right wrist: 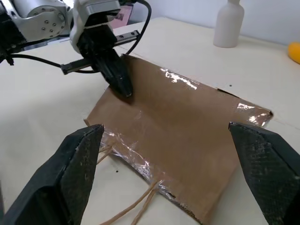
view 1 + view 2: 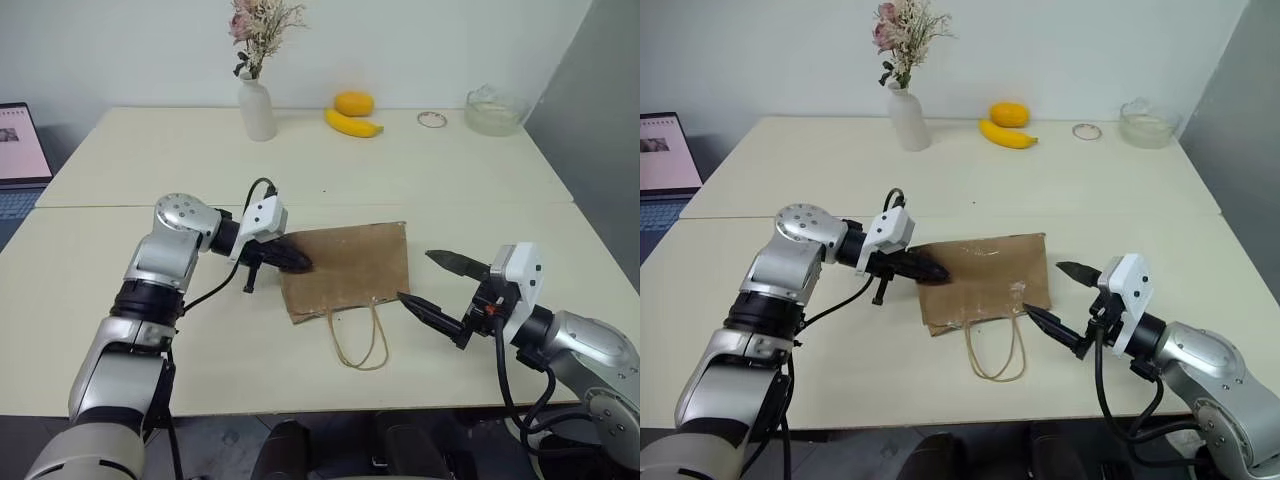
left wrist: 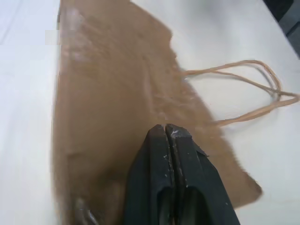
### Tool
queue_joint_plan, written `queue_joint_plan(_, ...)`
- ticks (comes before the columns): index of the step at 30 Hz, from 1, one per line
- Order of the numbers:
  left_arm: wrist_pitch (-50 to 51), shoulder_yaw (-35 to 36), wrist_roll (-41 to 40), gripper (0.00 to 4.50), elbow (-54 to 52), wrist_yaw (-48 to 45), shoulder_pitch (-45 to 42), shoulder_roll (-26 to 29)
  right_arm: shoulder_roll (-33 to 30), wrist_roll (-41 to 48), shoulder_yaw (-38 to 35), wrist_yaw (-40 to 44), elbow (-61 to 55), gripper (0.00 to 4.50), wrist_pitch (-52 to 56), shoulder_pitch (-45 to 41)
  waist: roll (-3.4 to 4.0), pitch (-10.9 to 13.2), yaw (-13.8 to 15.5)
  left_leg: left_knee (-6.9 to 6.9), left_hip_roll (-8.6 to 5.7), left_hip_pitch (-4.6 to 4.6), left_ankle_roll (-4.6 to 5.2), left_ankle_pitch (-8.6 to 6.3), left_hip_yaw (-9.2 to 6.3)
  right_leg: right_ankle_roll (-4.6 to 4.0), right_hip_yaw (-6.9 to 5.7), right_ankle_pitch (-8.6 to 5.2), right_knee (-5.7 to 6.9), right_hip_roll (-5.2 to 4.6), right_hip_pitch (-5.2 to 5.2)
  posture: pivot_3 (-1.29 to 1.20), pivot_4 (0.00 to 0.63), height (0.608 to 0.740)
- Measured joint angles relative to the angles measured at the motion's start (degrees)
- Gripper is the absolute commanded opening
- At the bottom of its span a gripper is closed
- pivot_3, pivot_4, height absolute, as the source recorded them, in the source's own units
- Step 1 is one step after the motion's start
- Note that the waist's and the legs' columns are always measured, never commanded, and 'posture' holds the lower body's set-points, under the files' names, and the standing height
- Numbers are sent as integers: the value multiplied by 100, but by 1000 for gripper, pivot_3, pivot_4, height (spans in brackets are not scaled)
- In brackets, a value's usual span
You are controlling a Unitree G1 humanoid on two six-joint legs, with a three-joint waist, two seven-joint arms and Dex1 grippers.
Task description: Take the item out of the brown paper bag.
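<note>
Brown kraft paper, creased and lying flat, makes up the brown paper bag [image 2: 348, 268] in the middle of the cream-coloured wooden table [image 2: 150, 170] in the left eye view; its thin tan loop handles [image 2: 361, 341] trail toward the table's near edge. The left gripper [image 2: 295, 262], its two black fingers pressed together, rests over the bag's left edge. The right gripper [image 2: 438, 285] stands just right of the bag with its jaws spread wide, one finger above the other, holding nothing. At the far side stand a white ceramic vase of dried flowers [image 2: 257, 105], a yellow banana [image 2: 351, 124] touching an orange round fruit [image 2: 354, 103], a small ring-shaped object [image 2: 432, 120] and a clear glass bowl [image 2: 495, 110]. An open laptop [image 2: 20, 150] sits at the far left.

The right eye view gives the same layout: the closed left fingers on the bag's left edge, the open right ones near its mouth corner beside the handles.

In the left wrist view the shut black fingers [image 3: 171, 168] lie against the brown paper, with the handles curving off over the pale table.

In the right wrist view the two wide-apart black fingers [image 1: 77, 173] frame the bag, with glossy tape along its mouth edge, and the left gripper's tip touches the paper at its far edge.

The small red squeeze bottle cannot be seen; whether it lies inside the flat bag cannot be told.
</note>
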Motion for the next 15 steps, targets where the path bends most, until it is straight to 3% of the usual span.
queue_joint_plan(5,73,265,-296,26,-903,452,165,98,-305,-8,-19,277,64,4500,-96,52,0,0,0,14,1,-1,0,0,-1,0,3,0,5,0,2,0,150,740)
queue_joint_plan(9,220,608,-758,26,-2062,594,733,533,-514,-16,-50,452,87,4500,-181,175,0,0,-31,4,6,4,0,0,2,-1,15,-1,1,1,-1,0,150,740)
queue_joint_plan(12,65,697,-742,559,-2551,930,1386,656,-531,-10,-25,546,102,4500,-198,179,1,-1,-15,5,6,6,0,0,-3,-1,8,-1,3,1,1,0,150,740)
queue_joint_plan(15,-427,635,-554,1448,-2964,1209,2154,690,-621,7,27,671,91,4500,-198,309,1,-1,0,6,4,8,-1,0,-3,-1,10,-1,4,-3,4,0,150,740)
